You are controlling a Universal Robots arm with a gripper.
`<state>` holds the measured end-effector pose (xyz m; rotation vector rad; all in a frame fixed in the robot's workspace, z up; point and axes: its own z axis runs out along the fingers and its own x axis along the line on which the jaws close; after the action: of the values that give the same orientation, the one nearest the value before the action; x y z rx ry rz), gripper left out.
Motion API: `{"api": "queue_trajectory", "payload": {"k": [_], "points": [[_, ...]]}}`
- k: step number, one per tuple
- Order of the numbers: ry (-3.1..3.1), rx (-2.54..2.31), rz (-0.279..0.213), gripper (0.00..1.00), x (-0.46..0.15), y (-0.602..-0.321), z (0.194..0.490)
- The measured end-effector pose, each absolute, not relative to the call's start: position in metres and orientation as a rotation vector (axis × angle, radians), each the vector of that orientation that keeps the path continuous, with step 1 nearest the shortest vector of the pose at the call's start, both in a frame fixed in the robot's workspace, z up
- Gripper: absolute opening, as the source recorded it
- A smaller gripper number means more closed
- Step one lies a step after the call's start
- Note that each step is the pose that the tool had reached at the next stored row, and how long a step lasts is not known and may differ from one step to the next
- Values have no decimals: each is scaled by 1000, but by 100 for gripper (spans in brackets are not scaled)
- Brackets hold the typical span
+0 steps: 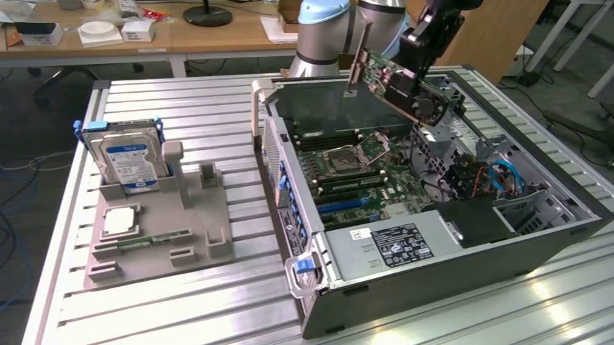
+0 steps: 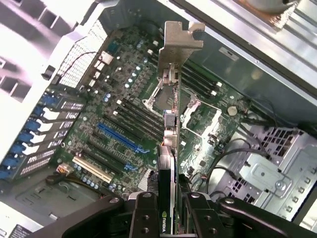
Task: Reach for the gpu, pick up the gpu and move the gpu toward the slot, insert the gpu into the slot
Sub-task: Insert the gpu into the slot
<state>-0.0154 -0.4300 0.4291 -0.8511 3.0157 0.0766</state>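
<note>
Wrist view: "NVIDIA" is printed on the edge of the gpu [image 2: 170, 134]. Exterior view, lower centre: power supply label [image 1: 395, 244] text unreadable.

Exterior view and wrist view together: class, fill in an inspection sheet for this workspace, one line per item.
surface: slatted metal table, carrying an open computer case and a grey holder.
job's things: graphics card held tilted above the case, not yet in the blue slot.
clutter: hard drive upright in the holder; processor chip and memory stick lying in it.
grippers: gripper shut on the graphics card's edge.
cables: blue and red cables inside the case.
surroundings: wooden desk with white boxes beyond the table.
</note>
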Motion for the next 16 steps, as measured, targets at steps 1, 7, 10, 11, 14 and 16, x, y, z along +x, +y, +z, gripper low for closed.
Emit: {"api": "queue_trajectory", "payload": {"k": [1, 7, 10, 11, 14, 16], "points": [[3010, -870, 77, 25, -15, -430, 429], [2978, -981, 77, 25, -15, -430, 429], [2960, -1038, 77, 25, -15, -430, 429], [2954, -1056, 77, 25, -15, -430, 429], [2934, -1111, 77, 25, -15, -430, 429], [2921, -1147, 77, 25, -15, -430, 429]]}}
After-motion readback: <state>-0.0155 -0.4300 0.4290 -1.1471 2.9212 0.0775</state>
